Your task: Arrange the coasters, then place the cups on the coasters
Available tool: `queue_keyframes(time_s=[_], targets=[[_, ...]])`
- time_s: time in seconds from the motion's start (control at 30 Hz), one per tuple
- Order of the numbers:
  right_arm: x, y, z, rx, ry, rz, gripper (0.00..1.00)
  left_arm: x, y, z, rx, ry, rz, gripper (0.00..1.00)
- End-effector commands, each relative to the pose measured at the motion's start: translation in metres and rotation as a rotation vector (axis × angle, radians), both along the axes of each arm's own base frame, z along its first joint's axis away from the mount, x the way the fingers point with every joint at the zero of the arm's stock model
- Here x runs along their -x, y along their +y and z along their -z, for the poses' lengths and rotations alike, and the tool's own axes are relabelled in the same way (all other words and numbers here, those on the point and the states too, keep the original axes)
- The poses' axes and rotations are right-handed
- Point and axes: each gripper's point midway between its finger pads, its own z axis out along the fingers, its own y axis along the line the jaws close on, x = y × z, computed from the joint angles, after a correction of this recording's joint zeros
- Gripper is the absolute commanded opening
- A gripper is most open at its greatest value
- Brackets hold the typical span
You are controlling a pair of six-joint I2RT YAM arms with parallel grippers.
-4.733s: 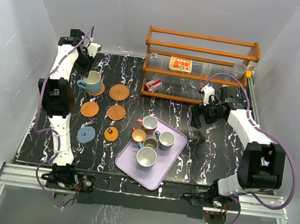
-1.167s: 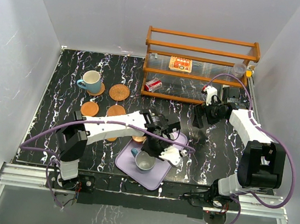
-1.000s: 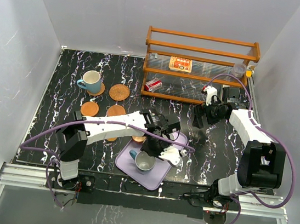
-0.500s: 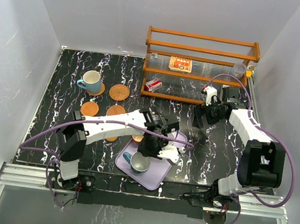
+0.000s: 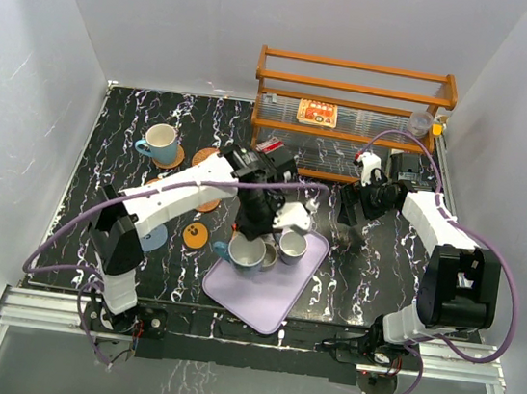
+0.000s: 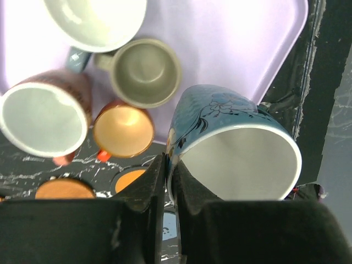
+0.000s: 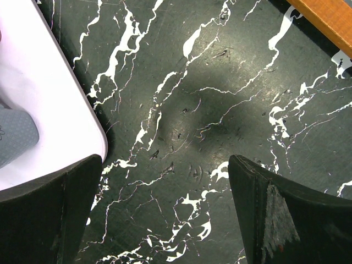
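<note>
Wrist view alone shows left claw (image 6: pixel 166 168) pinching blue cup (image 6: pixel 236 157).

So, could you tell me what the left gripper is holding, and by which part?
The left gripper pinches the blue cup by its rim.

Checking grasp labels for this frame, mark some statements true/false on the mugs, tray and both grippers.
1. The left gripper has its jaws pinched on the rim of a blue flower-patterned ceramic mug. True.
2. The right gripper is shut on a mug. False: its jaws are open and empty over the black marble table.
3. A pale blue ceramic mug stands on a round coaster at the far left. True.
4. The lilac rectangular tray holds no mugs. False: an olive-grey ceramic mug and others sit on it.
</note>
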Motion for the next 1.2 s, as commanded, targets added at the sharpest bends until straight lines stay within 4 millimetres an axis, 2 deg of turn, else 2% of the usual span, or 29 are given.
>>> queue_keyframes(time_s=[0.0,0.37,0.53,0.73,1.17], targets=[[-0.008,0.0,-0.007,-0.009,-0.038,0.0,0.98,-0.01,0.012,-0.056,0.136,0.004,-0.109,0.0],[-0.008,0.001,-0.01,-0.016,-0.045,-0.004,0.98,-0.084,0.05,-0.111,0.261,-0.123,-0.368,0.0],[-0.008,0.002,-0.012,-0.019,-0.047,-0.006,0.98,-0.114,0.067,-0.122,0.297,-0.181,-0.454,0.0],[-0.007,0.002,-0.012,-0.021,-0.048,-0.007,0.98,-0.157,0.09,-0.118,0.296,-0.219,-0.595,0.0],[-0.007,0.002,-0.013,-0.023,-0.049,-0.009,0.98,-0.237,0.135,-0.084,0.229,-0.237,-0.821,0.0]])
